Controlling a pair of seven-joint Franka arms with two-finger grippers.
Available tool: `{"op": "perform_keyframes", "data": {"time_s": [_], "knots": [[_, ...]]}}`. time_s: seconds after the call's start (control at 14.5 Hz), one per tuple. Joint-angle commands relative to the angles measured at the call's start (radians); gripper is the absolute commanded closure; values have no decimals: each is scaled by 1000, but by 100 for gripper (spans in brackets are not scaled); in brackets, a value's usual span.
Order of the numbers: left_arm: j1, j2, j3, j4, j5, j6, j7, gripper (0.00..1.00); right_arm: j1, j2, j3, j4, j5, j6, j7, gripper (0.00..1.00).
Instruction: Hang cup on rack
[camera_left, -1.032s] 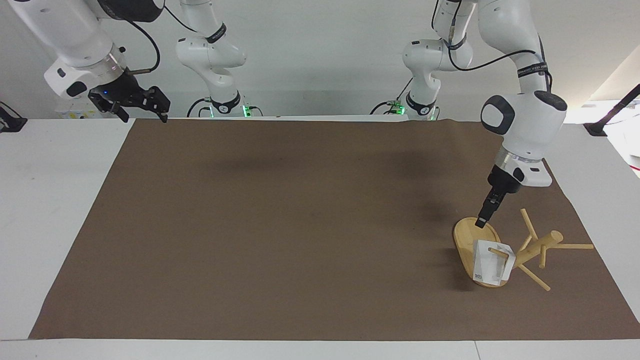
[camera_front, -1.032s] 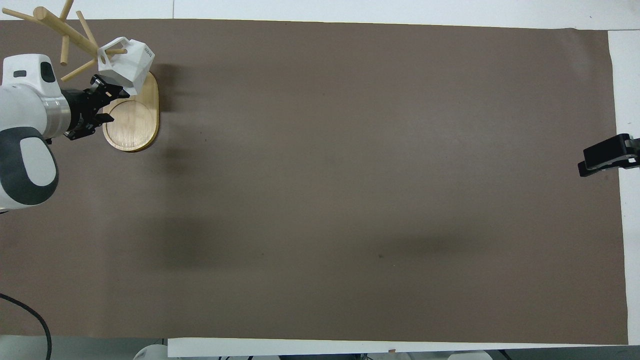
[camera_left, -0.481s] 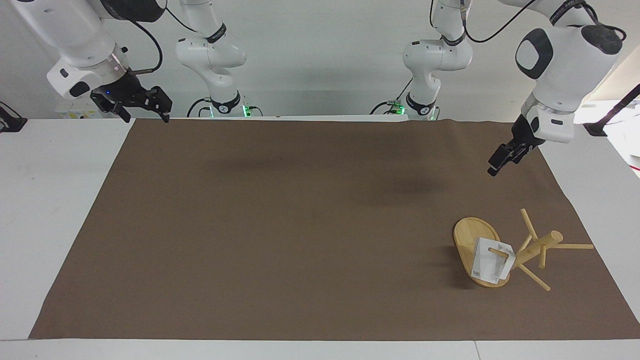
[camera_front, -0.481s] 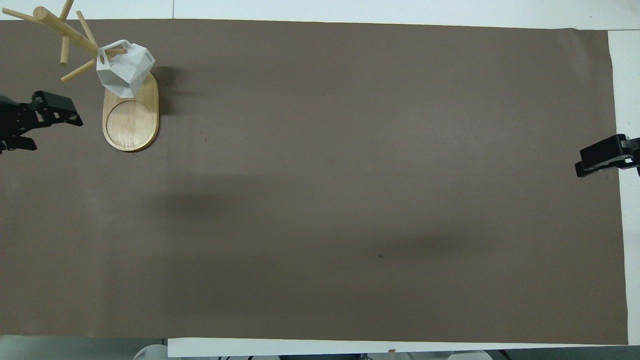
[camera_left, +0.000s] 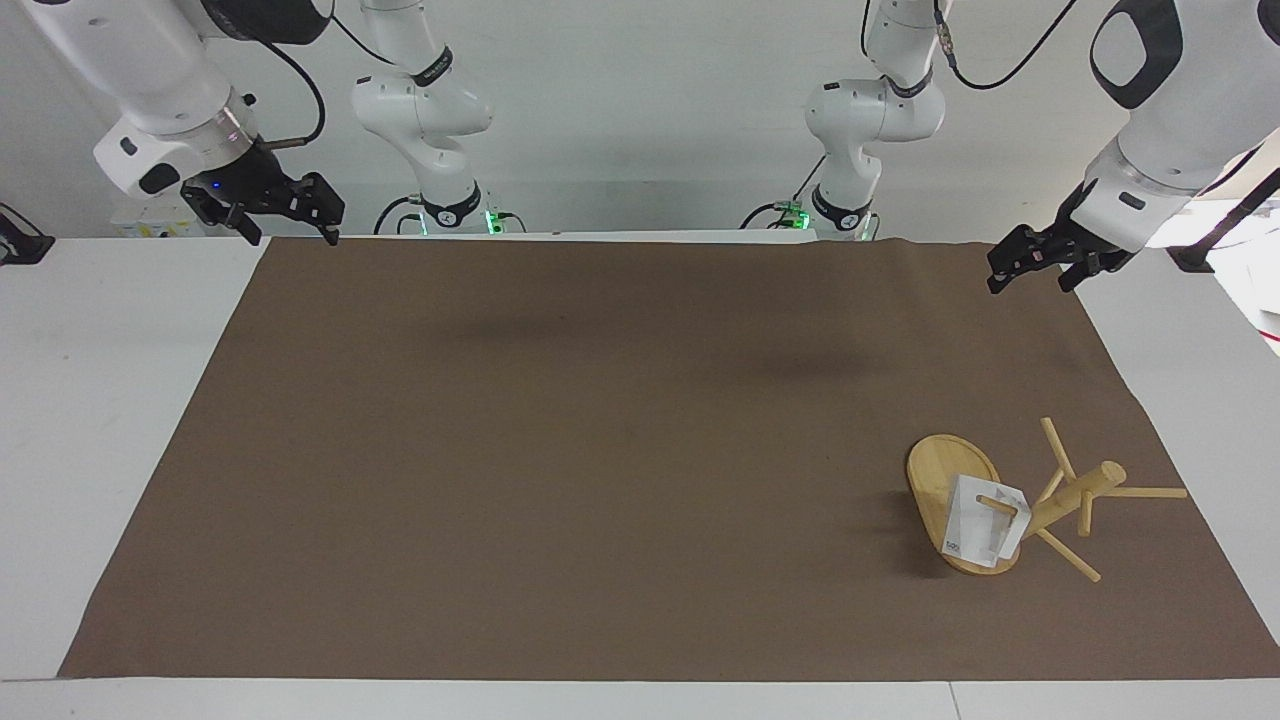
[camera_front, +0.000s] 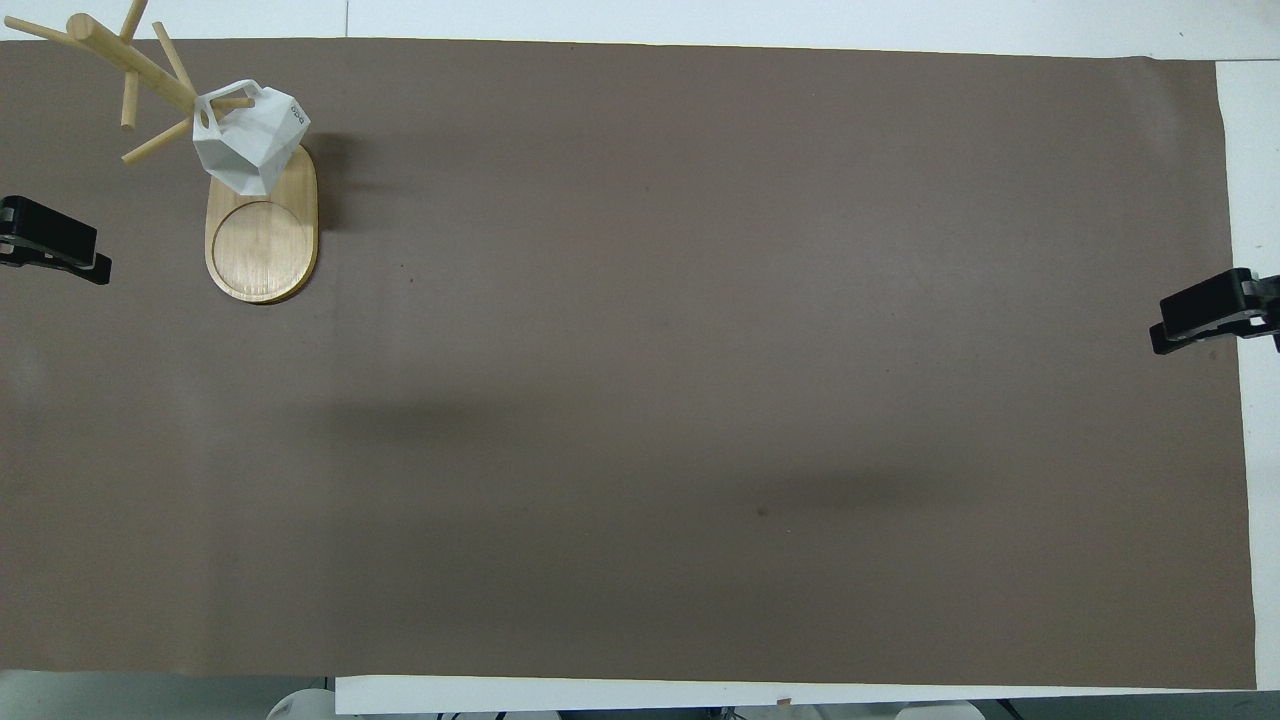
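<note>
Currently: right gripper (camera_left: 285, 205) held high toward right arm's end, well apart from rack (camera_left: 1000, 500), fingers spread, waiting. Cup (camera_left: 985, 532) hung on peg by handle over rack base; judged light, rigid, fragile, smooth; handle safest hold. Small label seen, unreadable. Left gripper (camera_left: 1035, 268) empty, released, above mat (camera_left: 600, 450), well apart from rack.

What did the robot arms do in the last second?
The left gripper rose from the rack's base and drew back toward its own end of the mat, holding nothing. The cup hangs on its peg as before, and the right gripper waits in place.
</note>
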Motion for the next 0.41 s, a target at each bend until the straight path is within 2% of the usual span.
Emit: {"op": "perform_keyframes", "data": {"time_s": [0.0,0.21,0.34], "knots": [[28,16,0,34,25,-37,31,1,4,-20,-2,-24,-7,6,7,0],[19,-1,-12,33,138,-60,28,0,4,-20,-2,-24,-7,6,7,0],[18,-7,-17,31,143,-72,26,0,4,-20,-3,-24,-7,6,7,0]]}}
